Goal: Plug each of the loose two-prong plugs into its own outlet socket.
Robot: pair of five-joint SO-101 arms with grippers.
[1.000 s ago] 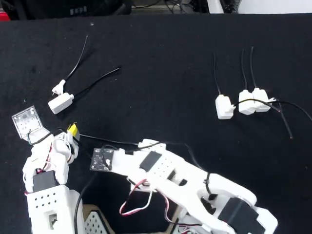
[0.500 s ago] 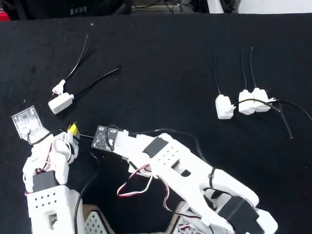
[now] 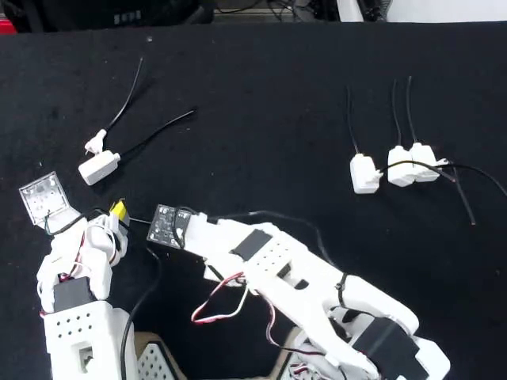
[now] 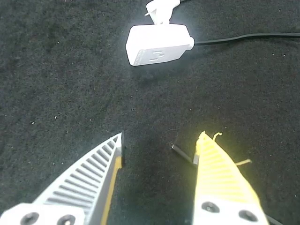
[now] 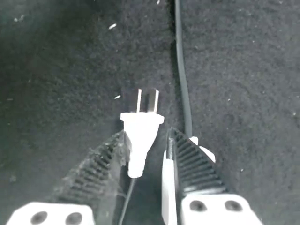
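My right gripper (image 5: 145,140) is part open around a white two-prong plug (image 5: 140,129), whose prongs point away from the wrist and whose thin wire runs back between the fingers. From above, the right arm's wrist (image 3: 168,226) lies low at the left-centre of the table, next to my left gripper (image 3: 111,218). My left gripper (image 4: 159,145) stands open just above the black cloth with nothing in it. Ahead of it lies a white outlet socket block (image 4: 159,44) (image 3: 99,166), slots facing the gripper, with a second small white plug (image 3: 95,142) just beyond it.
Three white blocks with thin black cables (image 3: 364,172) (image 3: 400,166) (image 3: 425,162) sit together at the right. A black cable (image 3: 261,214) arcs over the right arm. Another cable (image 5: 180,70) lies on the cloth beside the plug between the right fingers. The far middle of the cloth is bare.
The right arm has carried its wrist farther from the table's near edge, towards the left gripper, and the black cable now bows over it. The left arm has not moved.
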